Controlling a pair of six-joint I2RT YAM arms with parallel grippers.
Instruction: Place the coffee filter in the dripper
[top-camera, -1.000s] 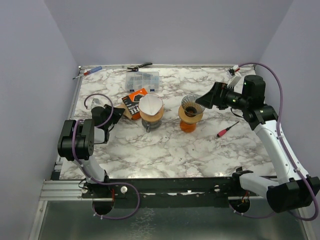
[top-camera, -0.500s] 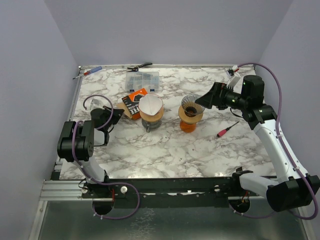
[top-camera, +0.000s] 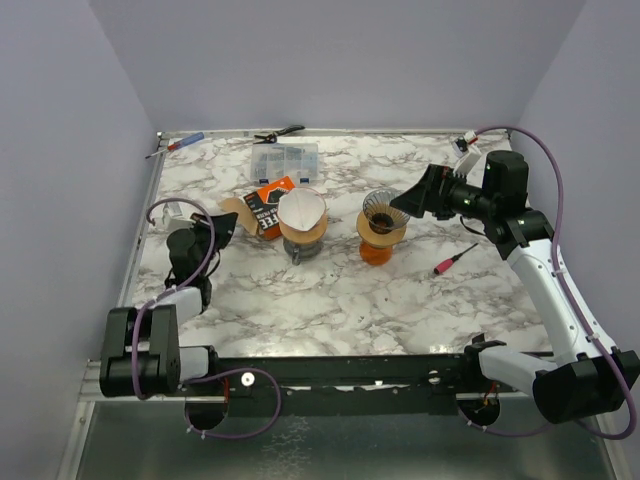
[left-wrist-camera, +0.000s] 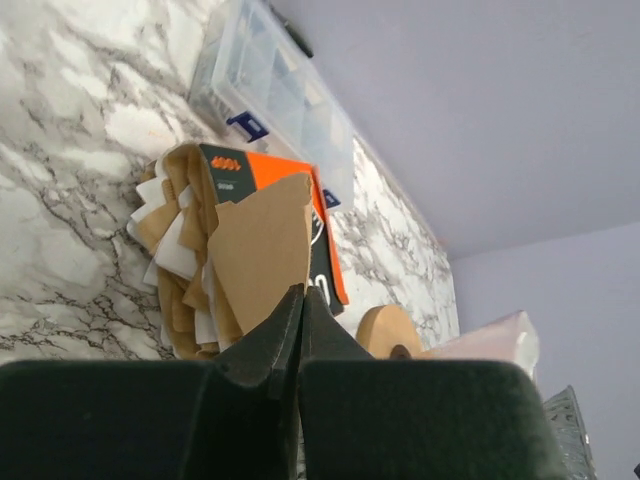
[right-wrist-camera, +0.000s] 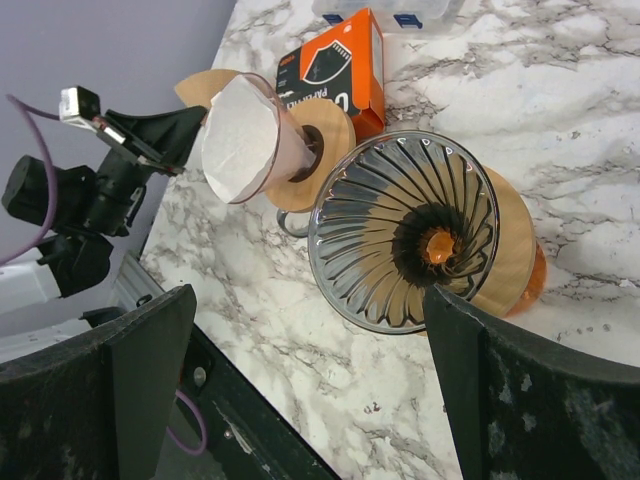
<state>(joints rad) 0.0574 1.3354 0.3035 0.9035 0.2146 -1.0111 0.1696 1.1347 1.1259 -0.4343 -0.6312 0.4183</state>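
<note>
The glass dripper (right-wrist-camera: 405, 230) (top-camera: 383, 210) on its orange base is empty, its ribbed cone bare. Just left of it, a second dripper (top-camera: 302, 217) (right-wrist-camera: 300, 150) already holds a white filter (right-wrist-camera: 245, 135). A clear box (top-camera: 285, 160) (left-wrist-camera: 275, 90) with compartments sits behind them; I cannot tell what is in it.

The orange and black pack (top-camera: 269, 205) (left-wrist-camera: 285, 185) (right-wrist-camera: 340, 60) lies open on the counter (top-camera: 340, 290), with brown and white filters (left-wrist-camera: 175, 250) spilling out. Its white lettering is too small to read.

The left claw (left-wrist-camera: 297, 295) (top-camera: 224, 222) is pinched closed on one brown filter (left-wrist-camera: 260, 240) (top-camera: 237, 207), held up over the spilled stack, beside the pack and well apart from the glass dripper. The right claw (top-camera: 408, 200) (right-wrist-camera: 310, 300) stands wide open near the glass dripper, gripping nothing.
</note>
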